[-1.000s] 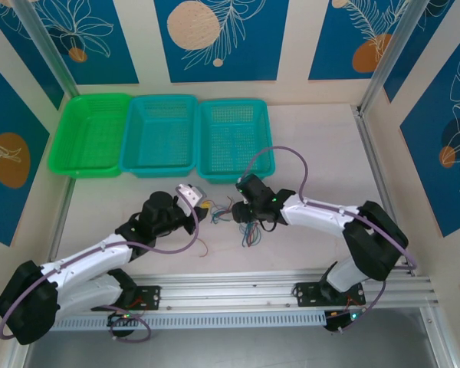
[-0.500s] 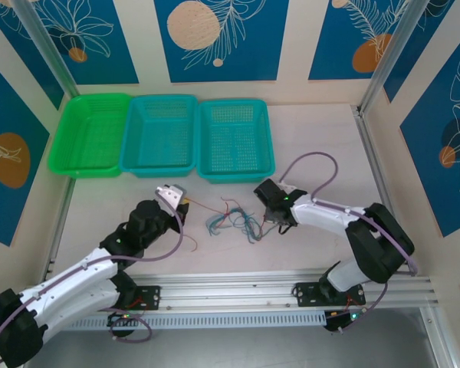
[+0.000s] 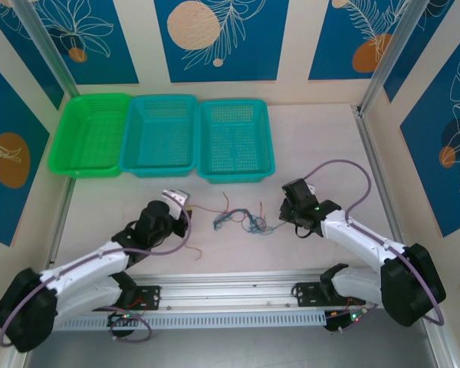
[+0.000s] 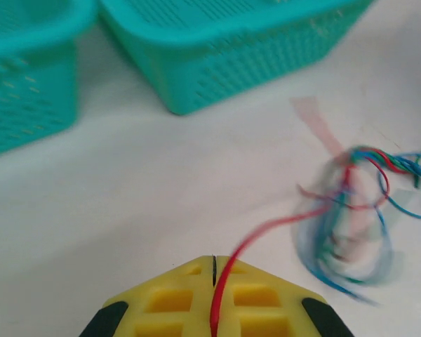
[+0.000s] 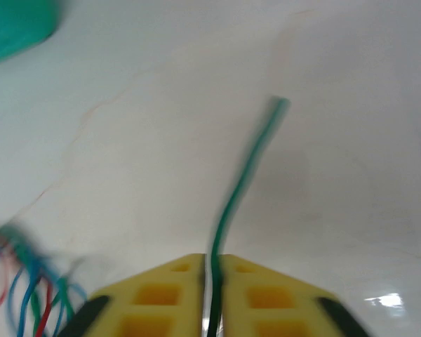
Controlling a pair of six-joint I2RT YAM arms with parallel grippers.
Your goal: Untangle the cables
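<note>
A small tangle of thin red, green and blue cables lies on the table between my two grippers. My left gripper sits to its left, its yellow fingers shut on a red cable that runs off to the blurred tangle at the right. My right gripper is to the right of the tangle. Its yellow fingers are shut on a green cable whose free end sticks out ahead. Part of the tangle shows at the lower left of the right wrist view.
Three baskets stand in a row at the back: a green basket, a teal basket and another teal basket. The teal baskets are close ahead of the left wrist. Metal rails run along the near edge.
Both grippers have drawn apart, the left leftward and the right rightward, each pulling a cable. The bundle has stretched out and thinned between them.
</note>
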